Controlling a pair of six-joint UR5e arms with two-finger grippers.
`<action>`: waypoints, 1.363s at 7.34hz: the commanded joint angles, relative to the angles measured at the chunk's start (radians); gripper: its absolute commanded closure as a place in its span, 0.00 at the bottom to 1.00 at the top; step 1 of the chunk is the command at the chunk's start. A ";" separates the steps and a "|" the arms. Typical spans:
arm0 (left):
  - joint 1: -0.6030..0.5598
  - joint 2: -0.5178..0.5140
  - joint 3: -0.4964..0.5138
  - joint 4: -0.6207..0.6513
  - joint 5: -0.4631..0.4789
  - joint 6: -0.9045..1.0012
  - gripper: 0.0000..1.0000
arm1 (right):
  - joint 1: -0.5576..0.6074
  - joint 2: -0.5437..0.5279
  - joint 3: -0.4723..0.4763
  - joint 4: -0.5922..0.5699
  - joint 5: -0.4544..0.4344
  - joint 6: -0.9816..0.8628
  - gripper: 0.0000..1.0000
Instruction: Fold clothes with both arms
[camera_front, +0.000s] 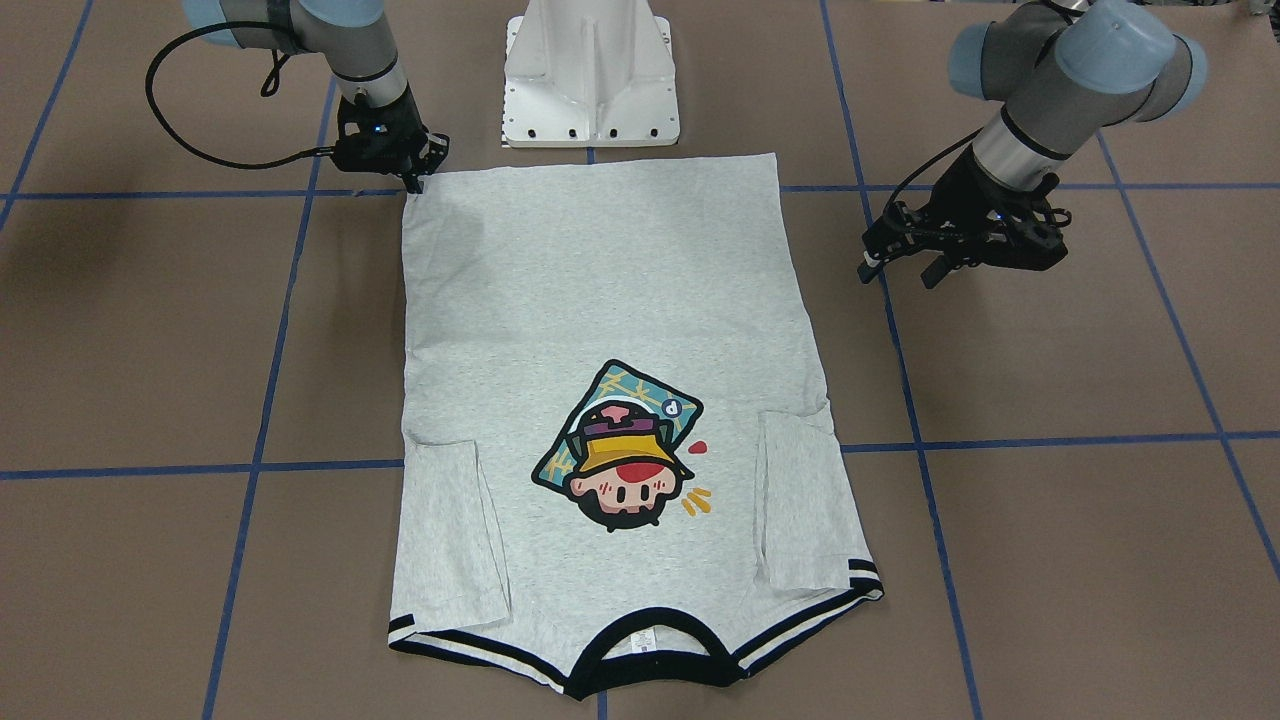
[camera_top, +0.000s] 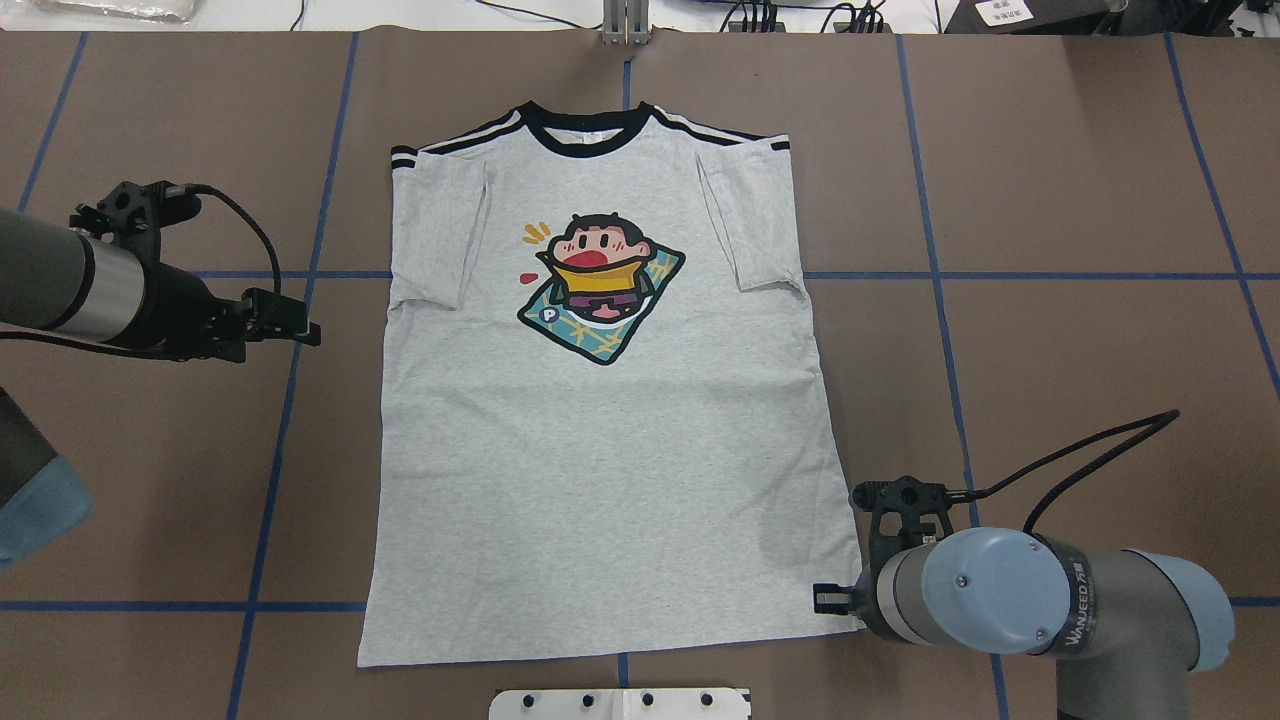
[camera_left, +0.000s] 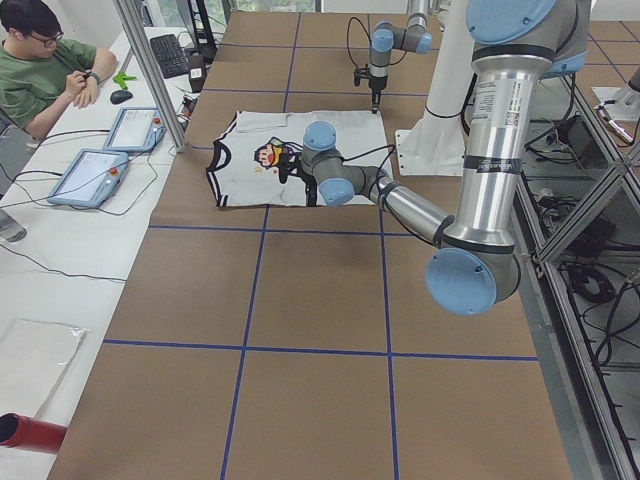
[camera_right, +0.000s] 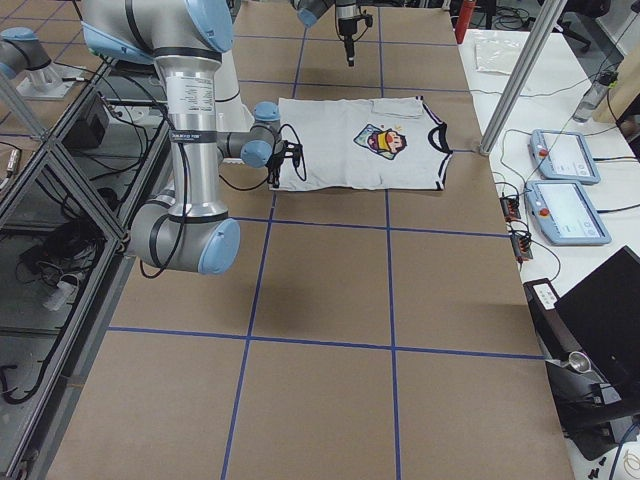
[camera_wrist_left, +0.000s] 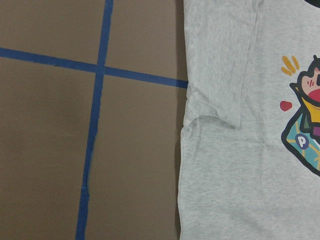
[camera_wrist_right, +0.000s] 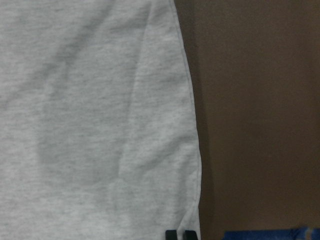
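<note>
The light grey T-shirt (camera_front: 600, 300) lies flat and front up on the brown table, its sleeves folded in over the chest. The collar points away from me and the hem is near my base (camera_top: 600, 450). My right gripper (camera_front: 415, 185) is down at the hem's right corner (camera_top: 830, 600). In the right wrist view its fingertips (camera_wrist_right: 171, 234) sit close together on the shirt's edge (camera_wrist_right: 90, 125), still closing on the fabric. My left gripper (camera_front: 900, 272) is open and empty. It hovers left of the shirt at sleeve height (camera_top: 305, 325), apart from the cloth (camera_wrist_left: 240, 150).
The white pedestal base (camera_front: 590, 80) stands just behind the hem. Blue tape lines (camera_top: 320, 275) cross the brown table. An operator (camera_left: 40, 60) sits at a side table with tablets (camera_left: 85, 175) beyond the collar end.
</note>
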 joint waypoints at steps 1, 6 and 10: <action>0.000 0.000 -0.001 0.000 0.001 0.001 0.01 | -0.001 -0.002 0.000 -0.004 -0.001 0.000 0.87; 0.073 0.006 -0.049 0.002 0.007 -0.134 0.13 | 0.002 -0.002 0.075 -0.004 -0.017 0.003 1.00; 0.456 0.114 -0.193 -0.002 0.300 -0.431 0.01 | -0.001 0.012 0.098 -0.001 -0.018 0.003 1.00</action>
